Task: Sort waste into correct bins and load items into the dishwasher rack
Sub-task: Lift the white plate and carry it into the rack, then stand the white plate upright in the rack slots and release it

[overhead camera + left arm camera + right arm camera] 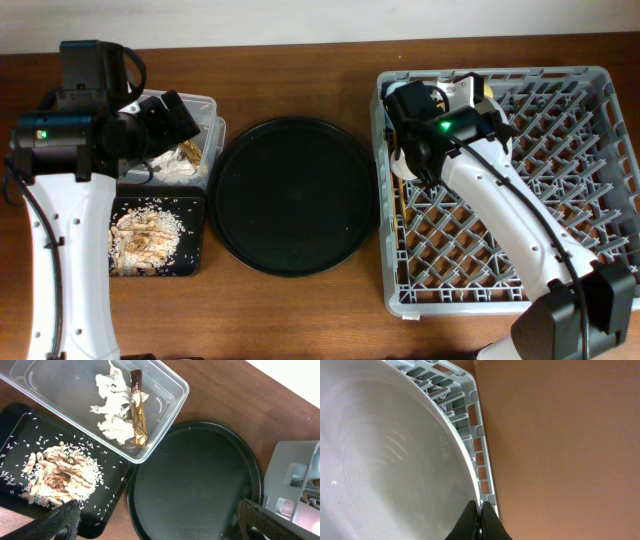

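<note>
1. Left gripper (157, 519): fingers spread wide apart with nothing between them, held above the table.
2. Under the gap between its fingers lies the round black tray (200, 485).
3. Ahead of its fingers, on the left of the wrist view, sits the clear box (50, 385). It holds the crumpled paper (112, 415) and, touching it, the gold wrapper (138, 415).
4. The shallow black tray (20, 420) lies beside the clear box and reaches one finger. The food scraps (57, 475) are heaped in it.
5. Right gripper (480, 520): fingers pressed together on the rim of the plate (385, 460).
6. The plate sits inside the dishwasher rack (475, 435), away from the lattice wall ahead of the fingertips. Bare table (560, 450) lies beyond that wall.
</note>
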{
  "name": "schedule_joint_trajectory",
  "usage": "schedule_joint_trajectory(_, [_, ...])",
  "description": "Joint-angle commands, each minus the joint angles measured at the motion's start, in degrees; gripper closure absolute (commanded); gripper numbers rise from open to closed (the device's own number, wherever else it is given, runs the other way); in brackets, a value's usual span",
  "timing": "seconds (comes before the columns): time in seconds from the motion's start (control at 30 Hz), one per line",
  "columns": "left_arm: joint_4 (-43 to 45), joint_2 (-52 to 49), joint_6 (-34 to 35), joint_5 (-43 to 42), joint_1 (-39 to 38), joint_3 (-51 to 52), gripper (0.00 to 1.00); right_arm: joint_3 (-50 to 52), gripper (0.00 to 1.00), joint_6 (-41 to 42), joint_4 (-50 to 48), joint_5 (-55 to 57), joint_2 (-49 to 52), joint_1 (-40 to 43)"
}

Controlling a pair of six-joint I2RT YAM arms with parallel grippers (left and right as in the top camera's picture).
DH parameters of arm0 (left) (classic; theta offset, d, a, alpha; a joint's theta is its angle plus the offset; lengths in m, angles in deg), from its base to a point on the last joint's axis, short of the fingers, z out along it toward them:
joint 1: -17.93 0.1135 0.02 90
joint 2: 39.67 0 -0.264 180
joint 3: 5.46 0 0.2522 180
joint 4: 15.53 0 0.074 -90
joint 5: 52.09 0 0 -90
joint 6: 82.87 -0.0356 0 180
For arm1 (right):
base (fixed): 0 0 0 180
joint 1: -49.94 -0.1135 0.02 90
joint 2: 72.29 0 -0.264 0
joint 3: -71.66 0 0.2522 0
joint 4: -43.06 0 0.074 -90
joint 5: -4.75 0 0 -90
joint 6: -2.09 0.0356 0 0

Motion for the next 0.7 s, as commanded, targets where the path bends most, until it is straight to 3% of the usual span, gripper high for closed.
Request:
schedule_joint_trajectory(0.0, [0.1,0.4,-0.8,-0.2,0.1,-0.3,0.01,-1.7,0.96,0.6,-0.2,-4.2,-1.5,-0.4])
schedule_joint_trajectory(0.13, [0.1,0.4,-0.8,-0.2,0.1,-0.3,0.01,-1.7,0.95,0.7,-0.2,-7.0,-1.5,-0.3])
schedule_joint_trajectory(0.23, [0.1,0.4,-0.8,-0.2,0.1,-0.3,0.01,-1.7,0.87,0.7,-0.3,-8.6,-1.5,-0.3])
schedule_joint_trajectory(0.5, [0.1,0.4,-0.8,-0.2,0.1,-0.3,0.01,-1.7,0.85,0.7,-0.4,-11.3,0.4,-0.2])
schedule_joint_trajectory(0.53, [0.1,0.4,-0.8,-0.2,0.1,-0.3,0.01,-1.7,0.78,0.7,-0.6,-11.3,0.3,-0.2])
schedule_joint_trajectory(0.6, [0.1,0.4,-0.8,-0.2,0.1,-0.3,0.01,-1.7,0.51,0.7,-2.2,-13.6,0.4,-0.3])
schedule_joint_trajectory(0.67, [0.1,0.4,-0.8,-0.2,0.1,-0.3,0.01,-1.7,0.45,0.4,-5.5,-26.1,0.3,-0.3])
